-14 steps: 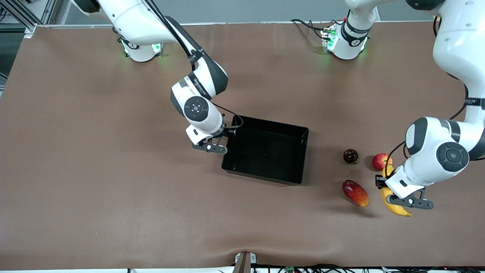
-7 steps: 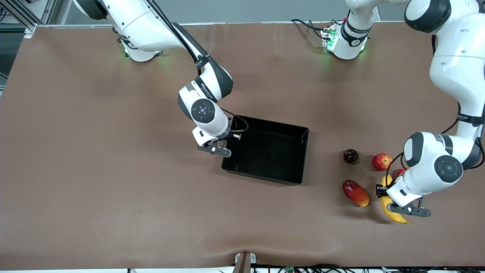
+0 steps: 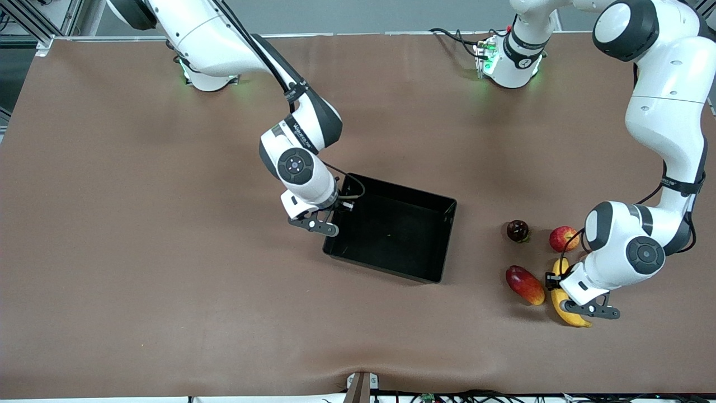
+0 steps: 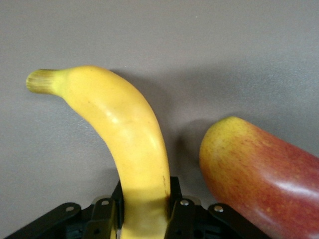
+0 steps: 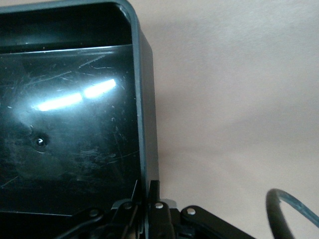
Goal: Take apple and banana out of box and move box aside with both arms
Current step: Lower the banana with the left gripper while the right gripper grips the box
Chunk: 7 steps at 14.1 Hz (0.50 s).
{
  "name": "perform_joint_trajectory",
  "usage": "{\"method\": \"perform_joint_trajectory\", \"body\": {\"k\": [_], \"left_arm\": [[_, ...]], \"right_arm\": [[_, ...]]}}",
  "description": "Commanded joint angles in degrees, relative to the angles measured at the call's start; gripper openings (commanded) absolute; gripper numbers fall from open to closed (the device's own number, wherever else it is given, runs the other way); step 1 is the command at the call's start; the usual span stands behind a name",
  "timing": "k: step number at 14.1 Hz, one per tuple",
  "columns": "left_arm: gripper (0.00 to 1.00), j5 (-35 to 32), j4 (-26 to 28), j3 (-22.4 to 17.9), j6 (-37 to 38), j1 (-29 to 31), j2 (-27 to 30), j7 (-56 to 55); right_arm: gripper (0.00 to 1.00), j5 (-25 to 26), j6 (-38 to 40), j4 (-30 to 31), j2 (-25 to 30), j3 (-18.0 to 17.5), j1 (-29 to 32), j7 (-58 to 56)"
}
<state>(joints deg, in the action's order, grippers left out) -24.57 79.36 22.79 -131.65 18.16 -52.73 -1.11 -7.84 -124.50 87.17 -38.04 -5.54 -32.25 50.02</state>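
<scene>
The black box sits mid-table. My right gripper is shut on the box's wall at its end toward the right arm; in the right wrist view the wall runs between the fingers. My left gripper is shut on the yellow banana, low at the table beside the red-yellow mango. The left wrist view shows the banana clamped at the gripper, with the mango beside it. One red apple and the maroon fruit lie farther from the camera. The second apple is hidden.
The brown table stretches wide toward the right arm's end. The fruits cluster toward the left arm's end, a gap apart from the box. The left arm's elbow hangs over the table beside the apple.
The left gripper has carried the banana closer to the mango and the second apple went out of sight under the arm. The right gripper has shifted and slightly turned the box.
</scene>
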Motion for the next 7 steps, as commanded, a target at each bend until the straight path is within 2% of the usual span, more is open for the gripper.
{"method": "perform_joint_trajectory", "body": {"k": [1, 2, 3, 7], "left_arm": [[0.5, -0.8, -1.6, -0.5, -0.1, -0.7, -1.3, 0.5], [0.94, -0.7, -1.6, -0.5, -0.1, -0.7, -1.3, 0.5], [1.0, -0.7, -1.5, -0.5, -0.2, -0.5, -1.2, 0.7], [1.0, -0.9, -1.4, 0.2, 0.3, 0.2, 1.6, 0.7]], "right_arm": [[0.0, -0.3, 5.9, -1.0, 4.5, -0.6, 3.3, 0.4], [0.0, -0.3, 6.9, -1.0, 6.2, -0.6, 4.0, 0.4], [0.0, -0.3, 8.6, -0.9, 7.7, -0.6, 5.3, -0.3], [0.0, -2.1, 21.4, -0.5, 13.7, -0.5, 12.0, -9.8]]}}
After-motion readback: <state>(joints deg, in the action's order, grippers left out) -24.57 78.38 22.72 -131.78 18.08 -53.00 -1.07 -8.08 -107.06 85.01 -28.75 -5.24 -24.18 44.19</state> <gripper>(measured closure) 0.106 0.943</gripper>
